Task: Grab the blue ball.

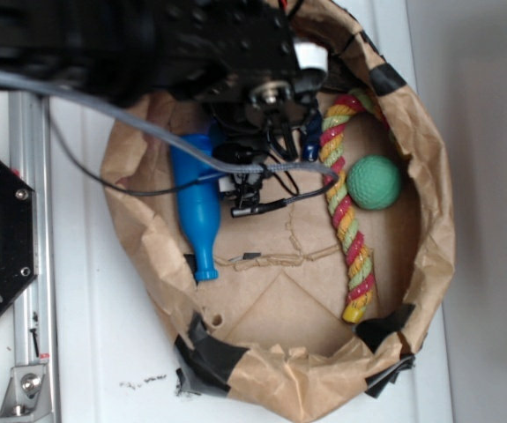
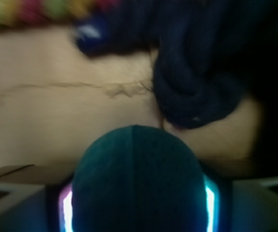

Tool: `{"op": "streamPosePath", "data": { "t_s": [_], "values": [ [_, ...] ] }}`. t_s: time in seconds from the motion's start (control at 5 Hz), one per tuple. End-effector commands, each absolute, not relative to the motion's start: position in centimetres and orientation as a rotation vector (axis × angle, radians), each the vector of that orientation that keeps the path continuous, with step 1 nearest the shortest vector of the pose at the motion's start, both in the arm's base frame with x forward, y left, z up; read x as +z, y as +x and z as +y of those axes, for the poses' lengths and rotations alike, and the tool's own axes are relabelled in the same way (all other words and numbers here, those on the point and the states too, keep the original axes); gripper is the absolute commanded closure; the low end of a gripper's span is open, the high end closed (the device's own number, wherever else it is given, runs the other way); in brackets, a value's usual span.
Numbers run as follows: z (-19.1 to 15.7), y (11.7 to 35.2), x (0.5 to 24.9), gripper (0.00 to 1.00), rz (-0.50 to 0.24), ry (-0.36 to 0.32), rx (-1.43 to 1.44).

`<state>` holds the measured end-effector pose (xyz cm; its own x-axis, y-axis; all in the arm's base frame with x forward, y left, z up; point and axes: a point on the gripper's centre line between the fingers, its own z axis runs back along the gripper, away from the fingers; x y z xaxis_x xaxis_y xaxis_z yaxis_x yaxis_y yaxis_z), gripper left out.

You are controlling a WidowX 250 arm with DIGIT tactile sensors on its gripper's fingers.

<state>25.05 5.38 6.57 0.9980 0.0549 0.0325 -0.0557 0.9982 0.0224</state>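
The blue ball [image 2: 135,179] is teal, finely dimpled, and fills the bottom middle of the wrist view. It sits between the two fingers of my gripper [image 2: 136,210]. The lit finger pads [image 2: 65,212] press against its left and right sides, so the gripper is shut on it. In the exterior view the gripper [image 1: 278,119] hangs over the back of the paper bag basket [image 1: 434,264]. The arm hides the ball there.
A long bright-blue bottle toy [image 1: 196,207] lies left of the gripper. A green ball [image 1: 374,182] and a striped rope [image 1: 348,220] lie to the right. A dark navy knotted cloth [image 2: 197,87] sits just beyond the ball. The crumpled bag walls ring everything.
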Motion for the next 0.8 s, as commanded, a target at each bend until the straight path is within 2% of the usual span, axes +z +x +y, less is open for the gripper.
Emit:
{"op": "streamPosePath", "data": {
  "t_s": [0.0,0.2,0.4,0.6],
  "values": [
    [4.2,26.2,17.4,1.00,-0.131,0.089,0.034],
    [2.8,25.6,17.5,1.00,-0.025,0.198,0.138],
    [1.6,24.5,17.1,1.00,-0.137,0.085,0.218],
    [1.2,24.1,17.0,1.00,-0.158,0.062,0.203]
  ]
}}
